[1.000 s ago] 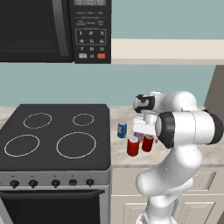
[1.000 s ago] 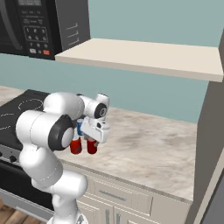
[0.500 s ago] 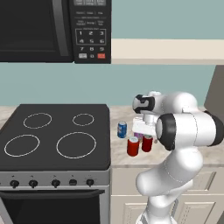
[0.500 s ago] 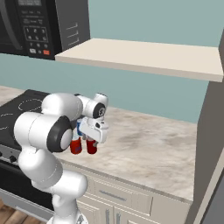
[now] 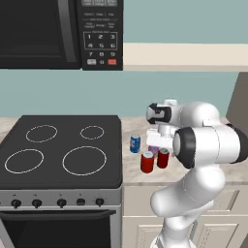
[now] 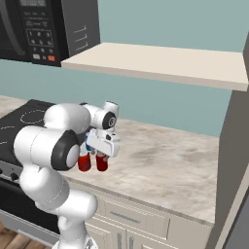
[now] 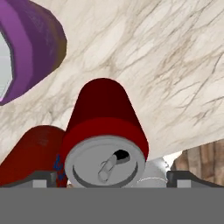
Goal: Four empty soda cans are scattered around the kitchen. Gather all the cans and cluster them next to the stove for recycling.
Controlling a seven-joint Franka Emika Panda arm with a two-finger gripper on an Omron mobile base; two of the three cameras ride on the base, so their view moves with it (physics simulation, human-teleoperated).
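Pale marble counter (image 5: 138, 167) runs right of the stove (image 5: 60, 150), under a microwave (image 5: 58, 34) and shelf (image 6: 160, 63). My gripper (image 7: 112, 177) hangs spread above one red can (image 7: 105, 135); blue (image 5: 135, 143), purple (image 7: 28, 46) and another red can (image 5: 147, 162) cluster beside the stove.

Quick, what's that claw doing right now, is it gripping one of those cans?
Gripper: open, holding nothing; the red can stands between its spread fingertips.

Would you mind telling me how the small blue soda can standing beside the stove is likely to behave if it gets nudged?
The small blue soda can looks slim and upright, so a high nudge would probably tip it. Its round wall suggests it would then roll on the smooth marble-patterned counter. As an empty can, it is likely light and easily dented.
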